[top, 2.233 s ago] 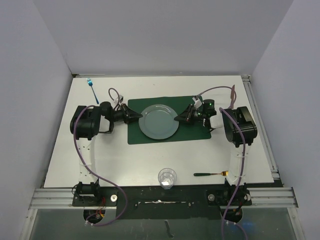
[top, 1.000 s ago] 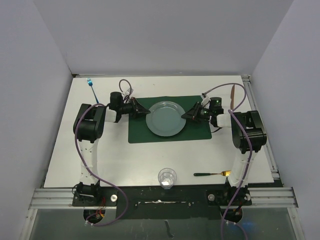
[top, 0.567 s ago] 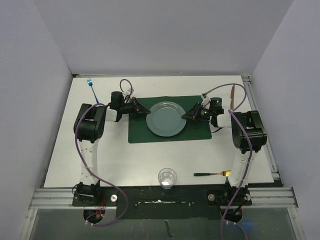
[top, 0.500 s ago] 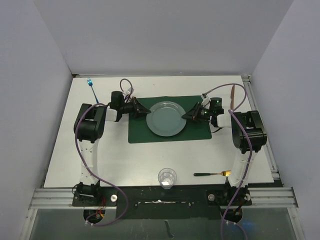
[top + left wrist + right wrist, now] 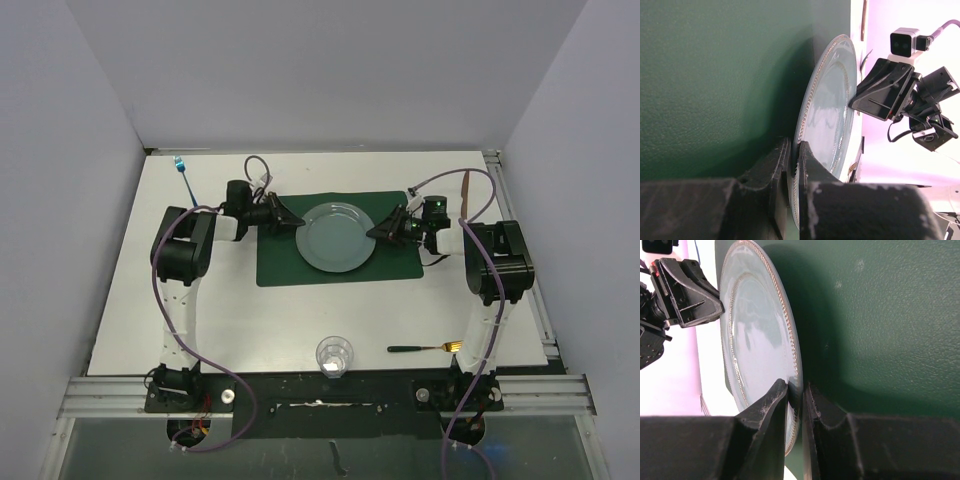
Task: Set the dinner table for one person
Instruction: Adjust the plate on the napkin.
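A grey-blue plate (image 5: 336,237) with a beaded rim sits over the dark green placemat (image 5: 285,262) on the white dinner table (image 5: 250,320). My left gripper (image 5: 291,223) is shut on the plate's left rim; in the left wrist view the rim (image 5: 812,100) runs between the two fingers (image 5: 771,165). My right gripper (image 5: 375,232) is shut on the plate's right rim; the plate (image 5: 755,340) shows in the right wrist view with its rim between the fingers (image 5: 772,405). The plate casts a shadow on the mat.
A clear glass (image 5: 335,355) stands at the near edge, centre. A gold fork with a dark handle (image 5: 425,348) lies near right. A blue spoon (image 5: 184,175) lies far left. A brown utensil (image 5: 465,190) lies far right by the rail.
Both grippers have carried the plate to the right and slightly farther back across the placemat, with the arms stretched further out. Both stay shut on its rim.
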`<act>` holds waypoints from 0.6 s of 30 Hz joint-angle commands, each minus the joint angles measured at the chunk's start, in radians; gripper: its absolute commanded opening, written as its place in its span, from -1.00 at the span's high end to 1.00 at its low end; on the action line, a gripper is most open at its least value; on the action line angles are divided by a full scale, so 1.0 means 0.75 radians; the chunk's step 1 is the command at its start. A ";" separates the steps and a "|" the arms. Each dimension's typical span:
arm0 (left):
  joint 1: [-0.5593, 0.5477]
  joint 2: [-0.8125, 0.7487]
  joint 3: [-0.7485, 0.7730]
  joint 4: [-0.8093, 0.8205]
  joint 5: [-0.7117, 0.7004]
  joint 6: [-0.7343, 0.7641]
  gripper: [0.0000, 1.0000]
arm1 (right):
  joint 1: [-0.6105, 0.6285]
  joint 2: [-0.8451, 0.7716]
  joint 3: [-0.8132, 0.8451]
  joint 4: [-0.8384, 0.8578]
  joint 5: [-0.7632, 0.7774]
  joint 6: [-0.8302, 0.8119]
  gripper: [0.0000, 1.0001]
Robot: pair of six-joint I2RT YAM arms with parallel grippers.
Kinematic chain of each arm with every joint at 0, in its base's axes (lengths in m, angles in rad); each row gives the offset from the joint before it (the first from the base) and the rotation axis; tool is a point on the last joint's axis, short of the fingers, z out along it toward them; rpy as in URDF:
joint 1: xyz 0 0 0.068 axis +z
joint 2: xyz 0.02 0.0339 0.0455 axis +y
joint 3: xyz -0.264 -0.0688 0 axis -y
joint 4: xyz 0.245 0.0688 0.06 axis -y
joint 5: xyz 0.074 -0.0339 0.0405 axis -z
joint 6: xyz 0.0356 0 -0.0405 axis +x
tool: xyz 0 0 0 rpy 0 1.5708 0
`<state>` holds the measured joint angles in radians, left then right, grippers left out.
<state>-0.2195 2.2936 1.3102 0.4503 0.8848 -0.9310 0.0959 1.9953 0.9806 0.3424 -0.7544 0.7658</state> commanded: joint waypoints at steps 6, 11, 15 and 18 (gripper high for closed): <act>-0.143 0.023 0.096 -0.024 0.119 0.017 1.00 | 0.060 0.037 0.011 0.171 -0.147 -0.012 1.00; -0.145 0.029 0.088 -0.059 0.106 0.045 1.00 | 0.060 0.063 0.007 0.198 -0.159 0.003 1.00; -0.145 0.040 0.093 -0.094 0.097 0.074 1.00 | 0.061 0.077 0.006 0.210 -0.164 0.008 1.00; -0.145 0.053 0.103 -0.114 0.092 0.086 1.00 | 0.061 0.086 0.009 0.215 -0.171 0.009 1.00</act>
<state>-0.2283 2.3085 1.3418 0.3878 0.8715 -0.8894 0.0807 2.0438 0.9756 0.3954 -0.7895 0.7822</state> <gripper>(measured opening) 0.038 0.142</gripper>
